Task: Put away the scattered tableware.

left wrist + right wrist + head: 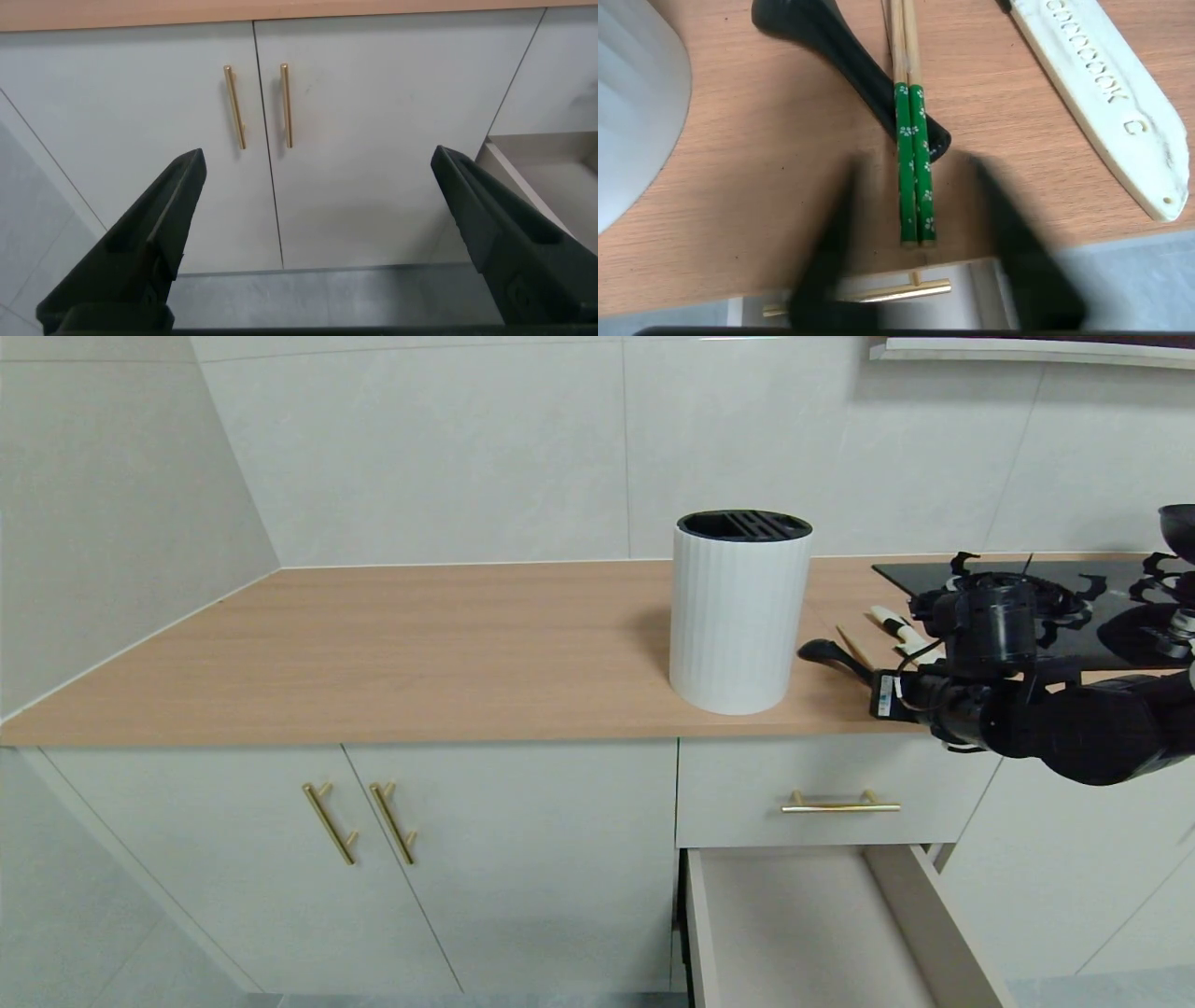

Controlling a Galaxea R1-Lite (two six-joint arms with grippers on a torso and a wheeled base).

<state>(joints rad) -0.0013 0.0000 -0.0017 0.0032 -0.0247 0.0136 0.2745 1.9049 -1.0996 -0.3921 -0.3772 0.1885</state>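
Observation:
A pair of wooden chopsticks (913,168) with green flowered ends lies on the countertop near its front edge, across a black utensil handle (850,65). A white knife (1102,84) lies beside them. My right gripper (924,257) hovers open over the chopsticks' green ends, one finger on either side. In the head view the chopsticks (851,646), black utensil (826,653) and white knife (896,627) lie just right of a white ribbed holder (740,616) with a black slotted top. My left gripper (316,163) is open and empty, low in front of the cabinet doors.
A black stove (1027,588) with pot supports takes up the counter's right end. Below the counter a drawer (803,933) stands pulled out under a shut one with a gold handle (840,805). Two cabinet doors with gold handles (260,105) face the left gripper.

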